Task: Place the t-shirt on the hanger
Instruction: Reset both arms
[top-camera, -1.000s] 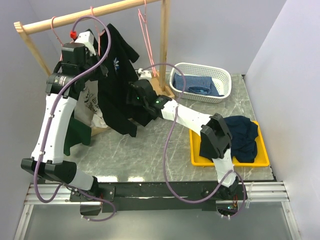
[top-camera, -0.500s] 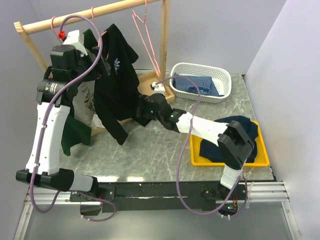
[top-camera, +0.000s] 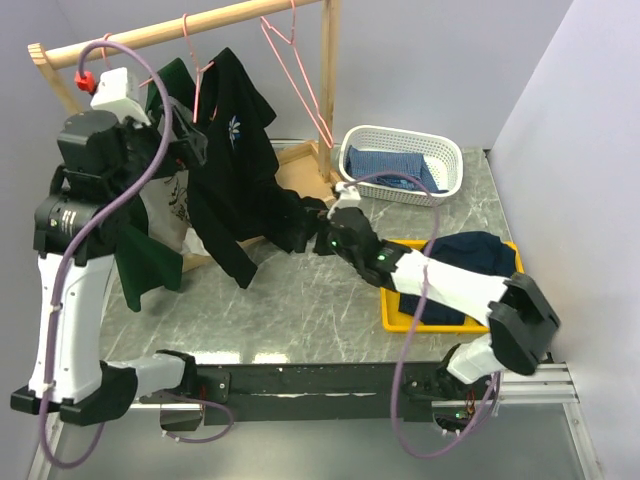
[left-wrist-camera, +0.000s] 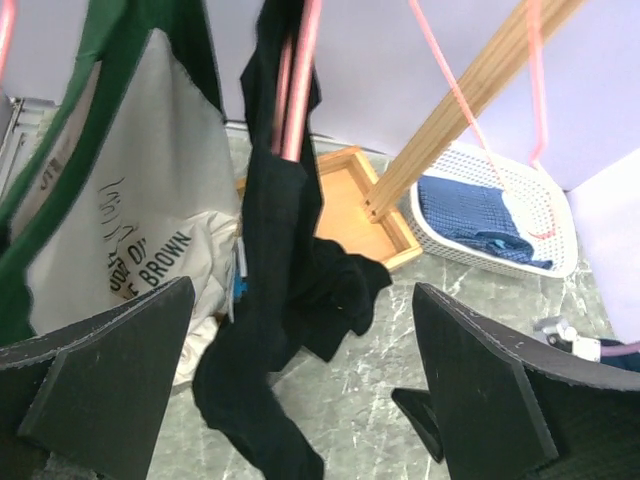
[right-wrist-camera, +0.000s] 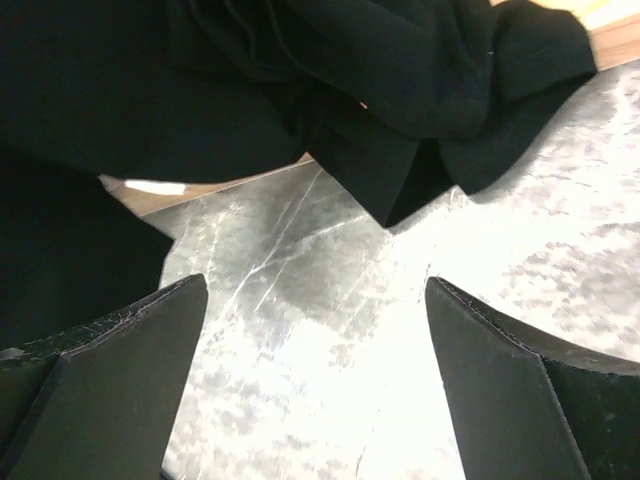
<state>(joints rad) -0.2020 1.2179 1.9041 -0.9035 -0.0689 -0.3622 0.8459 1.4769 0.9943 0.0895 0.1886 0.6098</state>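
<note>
The black t-shirt (top-camera: 235, 175) with a small white print hangs on a pink hanger (top-camera: 196, 85) from the wooden rail (top-camera: 200, 22); its lower end droops to the table. In the left wrist view the t-shirt (left-wrist-camera: 290, 260) falls bunched from the hanger's pink wires (left-wrist-camera: 300, 90). My left gripper (top-camera: 192, 145) stands open just left of the shirt's shoulder, and nothing lies between its fingers (left-wrist-camera: 110, 370). My right gripper (top-camera: 298, 232) is open low beside the hem. The t-shirt (right-wrist-camera: 300, 90) lies just beyond its fingertips (right-wrist-camera: 500, 380), with only bare table between them.
A grey shirt with green sleeves (top-camera: 160, 215) hangs left of the black one. An empty pink hanger (top-camera: 300, 75) dangles on the rail's right end. The rack's wooden base (top-camera: 305, 170), a white basket (top-camera: 452, 185) and a yellow tray (top-camera: 520, 318) with a navy garment (top-camera: 480, 262) stand to the right.
Both grippers opened and let go of the t-shirt. The left arm drew back to the left; the right arm pulled away toward the near right. The empty hanger swung.
</note>
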